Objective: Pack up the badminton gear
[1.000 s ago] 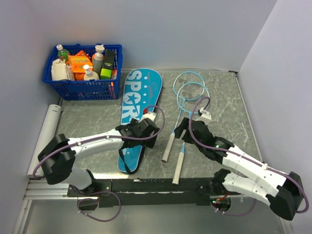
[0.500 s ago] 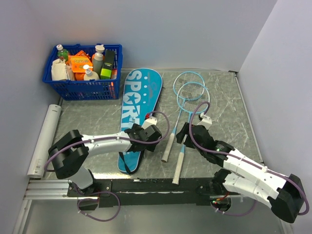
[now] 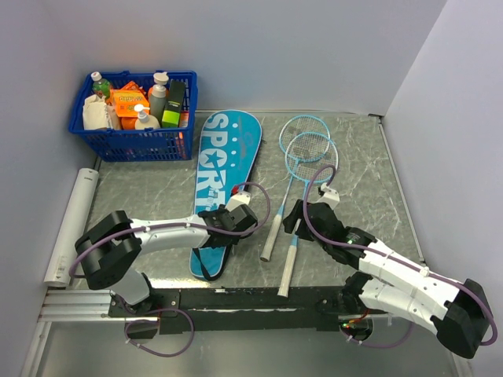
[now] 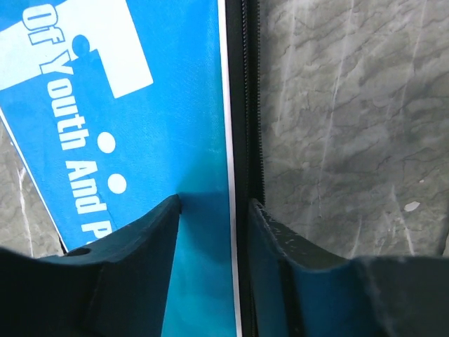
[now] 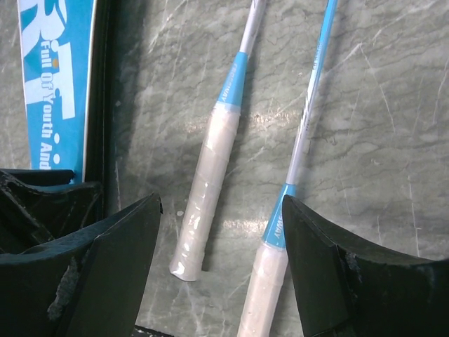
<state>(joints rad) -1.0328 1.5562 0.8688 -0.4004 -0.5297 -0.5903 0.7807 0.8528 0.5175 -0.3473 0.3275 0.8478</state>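
Left claw [image 4: 214, 203] farther down the bag [image 4: 140, 140] (right claw [image 5: 219, 207] barely lower)

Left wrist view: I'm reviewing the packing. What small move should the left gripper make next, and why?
Probably close the left gripper on the zippered edge of the teal racket bag. Its open fingers straddle that black edge, one over the printed cover, one over the table, so a pinch could lift the cover.

Teal white-lettered bag [image 3: 224, 157], light-blue rackets [image 3: 311, 148], blue basket [image 3: 134, 144]
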